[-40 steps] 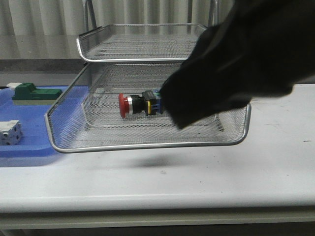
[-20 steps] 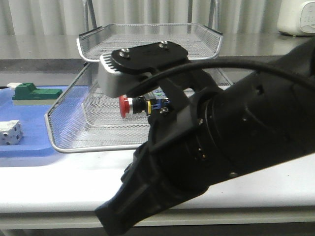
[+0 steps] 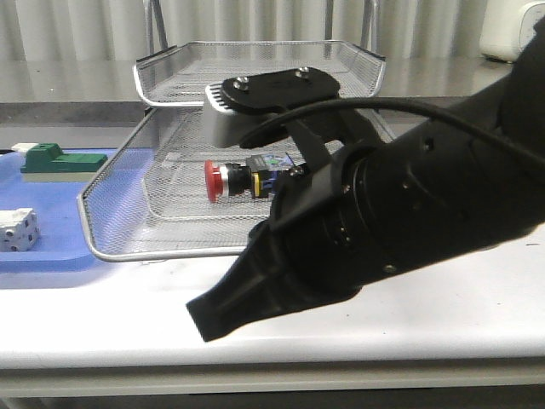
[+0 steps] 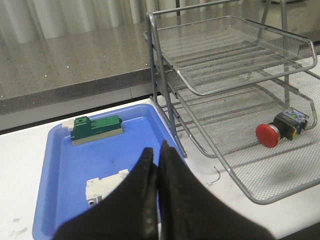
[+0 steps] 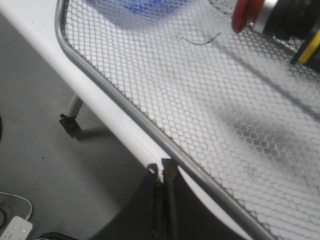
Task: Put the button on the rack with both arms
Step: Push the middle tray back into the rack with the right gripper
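Observation:
The button (image 3: pixel 243 181), with a red head and a dark body, lies on its side in the pulled-out lower tier of the silver wire-mesh rack (image 3: pixel 255 252). It also shows in the left wrist view (image 4: pixel 280 127) and the right wrist view (image 5: pixel 265 17). My right arm fills the foreground. Its gripper (image 3: pixel 204 319) is shut and empty, just outside the tier's front rim (image 5: pixel 125 107) over the table edge. My left gripper (image 4: pixel 156 152) is shut and empty above the blue tray, left of the rack (image 4: pixel 225 89). The left arm is out of the front view.
A flat blue tray (image 3: pixel 51 192) lies left of the rack with a green-and-white block (image 3: pixel 60 162) and a white block (image 3: pixel 17 230) in it. They also show in the left wrist view: the tray (image 4: pixel 60 165), the green block (image 4: pixel 97 129), the white block (image 4: pixel 102 185).
My right arm has pulled back from the button in the tier toward the table's front edge and shifted down and slightly left. The button stays lying in the tier.

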Controlling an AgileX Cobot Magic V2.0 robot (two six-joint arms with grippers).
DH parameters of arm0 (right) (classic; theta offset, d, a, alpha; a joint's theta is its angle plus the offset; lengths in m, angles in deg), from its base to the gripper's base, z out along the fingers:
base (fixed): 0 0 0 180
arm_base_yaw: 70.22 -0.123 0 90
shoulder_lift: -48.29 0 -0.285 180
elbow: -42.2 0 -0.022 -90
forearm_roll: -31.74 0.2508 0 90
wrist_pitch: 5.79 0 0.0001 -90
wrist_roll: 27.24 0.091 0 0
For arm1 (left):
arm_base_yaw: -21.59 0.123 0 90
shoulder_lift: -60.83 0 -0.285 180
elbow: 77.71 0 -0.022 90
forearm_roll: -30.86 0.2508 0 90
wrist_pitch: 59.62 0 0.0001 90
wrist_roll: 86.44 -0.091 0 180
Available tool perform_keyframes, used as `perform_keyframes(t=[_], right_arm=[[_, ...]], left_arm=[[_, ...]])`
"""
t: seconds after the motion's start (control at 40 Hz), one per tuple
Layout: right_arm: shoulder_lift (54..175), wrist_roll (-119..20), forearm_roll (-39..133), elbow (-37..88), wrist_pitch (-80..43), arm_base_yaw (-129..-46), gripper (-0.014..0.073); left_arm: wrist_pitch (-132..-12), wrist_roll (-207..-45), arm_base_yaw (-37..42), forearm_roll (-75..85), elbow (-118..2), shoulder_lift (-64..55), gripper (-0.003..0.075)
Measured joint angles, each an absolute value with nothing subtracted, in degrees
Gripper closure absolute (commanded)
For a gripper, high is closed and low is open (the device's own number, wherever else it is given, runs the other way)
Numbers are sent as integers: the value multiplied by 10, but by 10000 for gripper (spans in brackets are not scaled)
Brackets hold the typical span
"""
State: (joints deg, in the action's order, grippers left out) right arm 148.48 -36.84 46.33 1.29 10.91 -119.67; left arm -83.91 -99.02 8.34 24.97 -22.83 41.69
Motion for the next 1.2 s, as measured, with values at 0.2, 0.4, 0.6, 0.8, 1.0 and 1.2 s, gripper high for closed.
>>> perform_keyframes(t=[0.2,0.4,0.6,0.8,1.0,1.2], right_arm=[[1486,-368,463,32,101,-1176,653],[1512,-368,462,54,99,-1163,653],[1546,-368,461,83,95,-1156,653],[1557,-368,455,115,88,-1156,653],[1579,-369,439,157,60,-1151,653],[1594,-369,435,200,36,-1126,653]], left_arm=[[-839,-990,83,250,-228,417,739],[-839,-990,83,250,-228,417,739],[-839,-990,83,250,-228,417,739],[-839,-990,83,250,-228,417,739],[-839,-990,83,250,-228,417,739],[-839,-990,83,250,-228,417,739]])
